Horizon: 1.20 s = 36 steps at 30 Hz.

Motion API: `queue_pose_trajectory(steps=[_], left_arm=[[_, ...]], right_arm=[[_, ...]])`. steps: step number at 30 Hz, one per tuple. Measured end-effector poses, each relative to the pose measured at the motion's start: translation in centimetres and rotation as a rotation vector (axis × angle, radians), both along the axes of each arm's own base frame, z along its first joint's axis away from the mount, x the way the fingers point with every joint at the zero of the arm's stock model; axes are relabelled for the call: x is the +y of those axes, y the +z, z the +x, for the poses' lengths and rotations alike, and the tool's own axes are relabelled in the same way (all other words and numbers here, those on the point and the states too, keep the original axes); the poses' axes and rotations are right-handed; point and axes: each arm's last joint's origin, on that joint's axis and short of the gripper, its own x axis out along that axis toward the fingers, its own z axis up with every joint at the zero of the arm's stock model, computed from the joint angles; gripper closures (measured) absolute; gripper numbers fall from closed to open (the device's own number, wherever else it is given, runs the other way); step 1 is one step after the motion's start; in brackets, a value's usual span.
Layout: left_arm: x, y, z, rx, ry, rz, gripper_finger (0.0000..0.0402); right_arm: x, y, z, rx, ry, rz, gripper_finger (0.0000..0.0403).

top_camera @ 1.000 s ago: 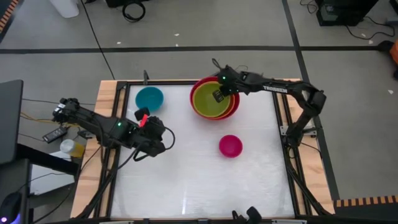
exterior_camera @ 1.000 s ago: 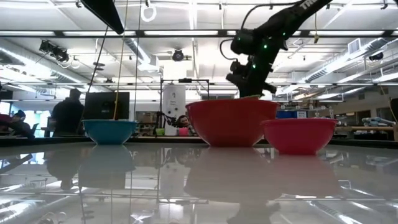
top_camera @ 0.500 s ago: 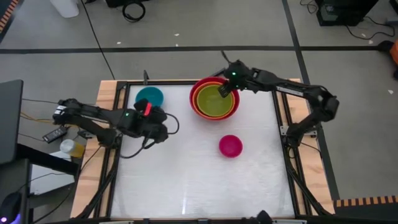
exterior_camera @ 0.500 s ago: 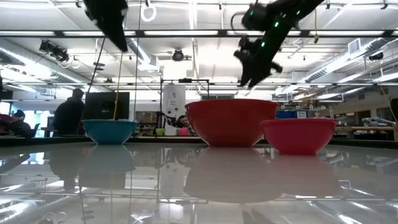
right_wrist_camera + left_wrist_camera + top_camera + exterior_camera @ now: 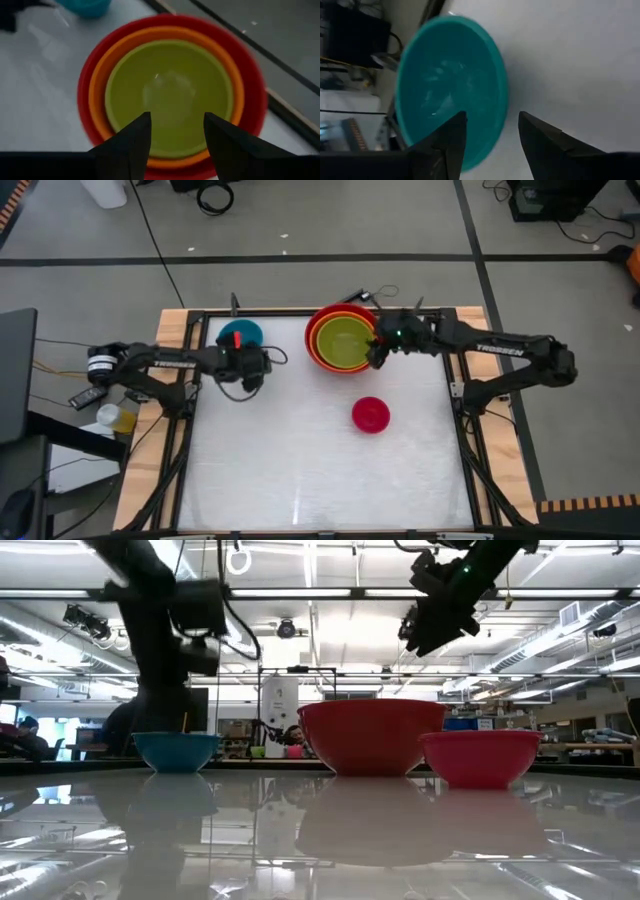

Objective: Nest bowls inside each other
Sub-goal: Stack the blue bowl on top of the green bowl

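Observation:
A teal bowl (image 5: 226, 332) (image 5: 450, 85) stands on its base at the table's far left. My left gripper (image 5: 242, 348) (image 5: 490, 140) hovers open above it, one finger over the bowl's inside and one outside its rim. A green bowl (image 5: 170, 90) sits inside an orange bowl (image 5: 98, 95), which sits inside a red bowl (image 5: 318, 330) at the far middle. My right gripper (image 5: 373, 352) (image 5: 172, 135) hangs open above the right side of this stack. A pink bowl (image 5: 371, 414) stands alone nearer the table's middle.
The white table top is framed by a black rail and wooden edges (image 5: 175, 380). In the low view the red stack (image 5: 372, 735) and the pink bowl (image 5: 481, 755) stand close side by side. People and benches show in the room behind.
My right gripper has let go of the green bowl, which stays nested in the stack, and has risen and drawn back toward the table's right edge. My left gripper has swung toward the far edge and come down over the teal bowl, staying open.

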Motion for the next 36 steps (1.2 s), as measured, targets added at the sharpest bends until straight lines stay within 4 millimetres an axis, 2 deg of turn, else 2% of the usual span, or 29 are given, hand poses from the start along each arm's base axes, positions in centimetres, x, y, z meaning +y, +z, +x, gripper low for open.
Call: queue_pose_trajectory(steps=[6, 12, 16, 20, 23, 26, 29, 36], left_arm=[[3.3, -1.5, -1.1, -0.047, 0.029, -0.077, 0.0219], [4.8, -2.6, -2.2, -0.113, -0.002, -0.255, 0.0230], [5.1, -2.9, -2.7, -0.112, 0.018, -0.270, 0.0280], [5.0, -2.9, -2.7, -0.101, 0.004, -0.267, 0.0369], [5.0, -2.8, -2.6, -0.107, -0.021, -0.276, 0.0388], [4.7, -2.8, -2.3, -0.095, -0.081, -0.284, 0.0391], [3.6, -2.6, -1.4, -0.089, -0.195, -0.274, 0.0396], [-2.1, -1.2, 1.6, -0.089, -0.707, -0.164, 0.0398]], right_arm=[[1.2, -1.6, 0.3, -0.001, 0.040, 0.009, 0.0215], [1.4, -2.1, 0.5, -0.020, 0.063, 0.019, 0.0215], [1.3, -2.0, 0.6, -0.038, 0.063, 0.013, 0.0215], [1.3, -1.8, 0.7, -0.060, 0.063, 0.007, 0.0215], [1.3, -1.7, 0.8, -0.075, 0.062, 0.003, 0.0215], [1.3, -2.0, 1.2, -0.088, 0.048, 0.019, 0.0215], [1.5, -3.1, 2.3, -0.129, 0.059, 0.021, 0.0215], [1.3, -5.1, 5.5, -0.278, 0.156, 0.006, 0.0215]])
